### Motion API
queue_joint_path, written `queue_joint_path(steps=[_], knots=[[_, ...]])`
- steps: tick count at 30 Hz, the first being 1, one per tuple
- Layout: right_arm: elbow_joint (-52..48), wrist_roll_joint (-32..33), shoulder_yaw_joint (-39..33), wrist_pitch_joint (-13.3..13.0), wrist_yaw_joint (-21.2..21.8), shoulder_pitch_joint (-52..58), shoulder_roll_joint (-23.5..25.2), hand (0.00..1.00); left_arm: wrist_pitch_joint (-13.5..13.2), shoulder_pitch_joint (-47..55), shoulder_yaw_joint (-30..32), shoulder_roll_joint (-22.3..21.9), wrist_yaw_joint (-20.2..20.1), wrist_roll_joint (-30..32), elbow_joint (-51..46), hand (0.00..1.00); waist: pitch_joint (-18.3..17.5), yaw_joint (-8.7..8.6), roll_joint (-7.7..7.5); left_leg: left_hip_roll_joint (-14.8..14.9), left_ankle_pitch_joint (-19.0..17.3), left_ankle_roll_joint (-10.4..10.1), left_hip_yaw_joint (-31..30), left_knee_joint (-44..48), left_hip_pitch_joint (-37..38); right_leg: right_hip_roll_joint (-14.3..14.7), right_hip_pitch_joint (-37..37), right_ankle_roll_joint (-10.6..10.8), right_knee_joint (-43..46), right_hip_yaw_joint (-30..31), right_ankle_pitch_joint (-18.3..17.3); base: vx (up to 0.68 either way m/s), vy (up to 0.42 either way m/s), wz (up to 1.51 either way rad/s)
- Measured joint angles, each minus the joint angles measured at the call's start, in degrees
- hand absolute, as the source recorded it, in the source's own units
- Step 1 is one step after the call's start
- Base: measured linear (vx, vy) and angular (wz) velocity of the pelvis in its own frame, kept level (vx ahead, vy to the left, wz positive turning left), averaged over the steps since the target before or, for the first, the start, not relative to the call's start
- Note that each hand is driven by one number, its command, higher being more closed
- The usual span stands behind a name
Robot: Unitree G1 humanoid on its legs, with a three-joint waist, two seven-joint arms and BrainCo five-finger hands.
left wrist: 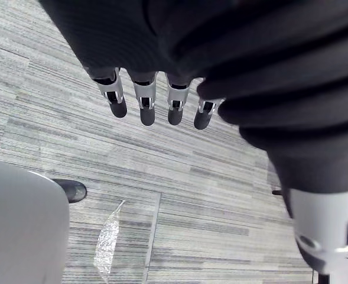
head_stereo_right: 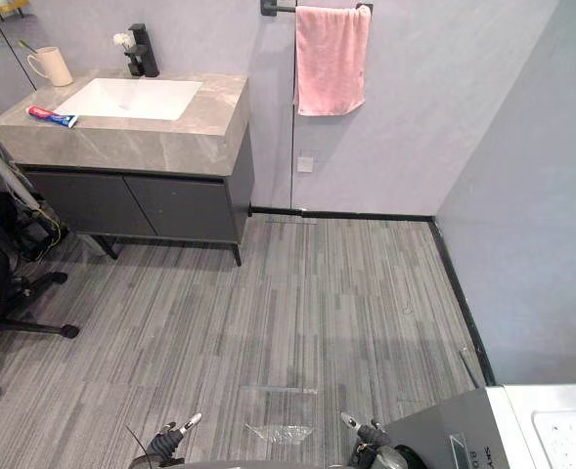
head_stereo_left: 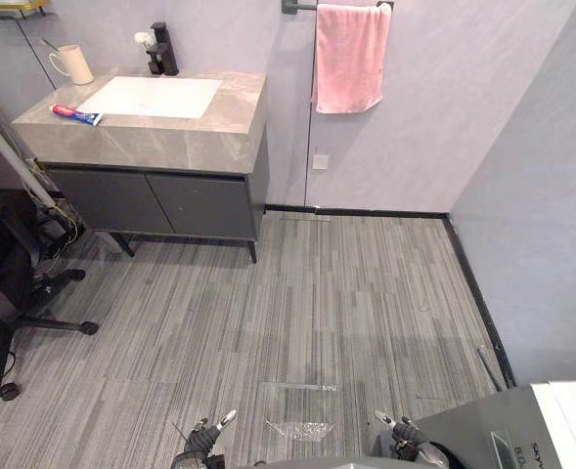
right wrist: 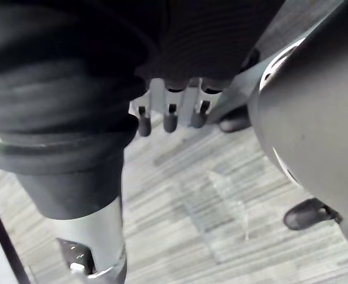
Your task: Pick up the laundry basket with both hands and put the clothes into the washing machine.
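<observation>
The washing machine (head_stereo_left: 508, 425), grey-sided with a white top, stands at the lower right corner of the eye views, against the right wall. My left hand (head_stereo_left: 205, 438) and my right hand (head_stereo_left: 405, 434) show low at the bottom edge, over the striped grey floor, a little apart from each other. In the left wrist view the left hand's fingers (left wrist: 145, 103) hang straight above the floor and hold nothing. The right hand's fingers (right wrist: 169, 112) are straight too, with nothing between them. My right hand is just left of the washing machine's near corner.
A clear plastic scrap (head_stereo_left: 302, 427) lies on the floor between my hands. At the back left stands a grey vanity (head_stereo_left: 160, 147) with a white sink, a cup and a toothpaste tube. A pink towel (head_stereo_left: 351, 57) hangs on the wall. A black office chair (head_stereo_left: 14, 283) stands at left.
</observation>
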Motion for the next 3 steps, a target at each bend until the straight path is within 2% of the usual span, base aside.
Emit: queue_joint_path(steps=[3], knots=[[1.1,-2.2,0.2,1.0,0.0,0.3,-1.2,0.00,-0.1,0.0,-1.9,0.3,0.0,0.0,0.3,0.00,0.0,-0.68,0.27,0.1,2.6,-0.2,-0.9,-3.1,0.7,0.2,-0.2,0.8,-0.7,-0.9,0.4,-0.11,-0.041,0.17]])
